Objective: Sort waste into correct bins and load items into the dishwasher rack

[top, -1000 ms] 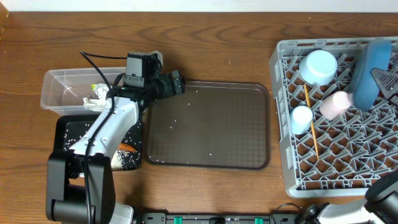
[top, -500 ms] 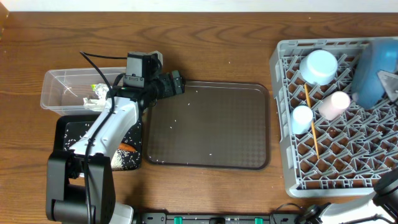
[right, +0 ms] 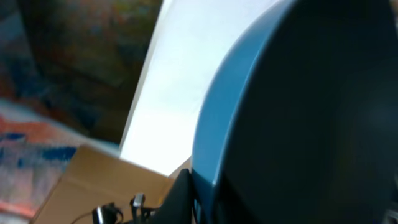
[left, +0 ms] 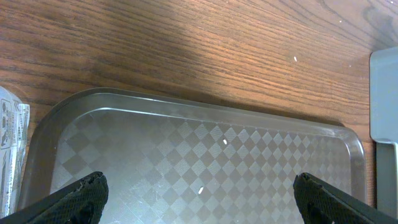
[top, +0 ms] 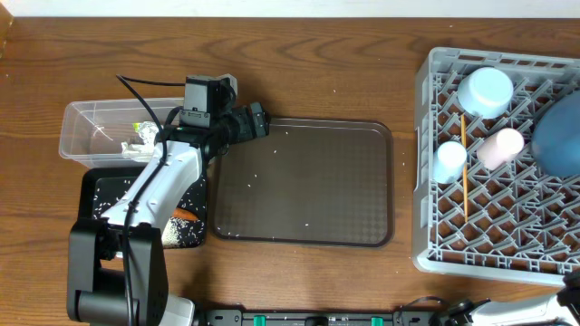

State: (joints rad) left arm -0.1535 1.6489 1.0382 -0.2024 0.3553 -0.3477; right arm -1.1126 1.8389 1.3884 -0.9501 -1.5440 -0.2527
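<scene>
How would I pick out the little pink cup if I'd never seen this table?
Look to the big grey rack at the right end of the table. Near its middle, the pink cup sits between the wooden chopsticks and the dark-blue plate. It is the only pink thing there; the other cup and the bowl are light blue.

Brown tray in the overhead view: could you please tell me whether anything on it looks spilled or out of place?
Yes. Loose white rice grains lie scattered across the brown tray, mostly over its left and middle parts. They look like spilled leftovers rather than anything set there on purpose.
</scene>
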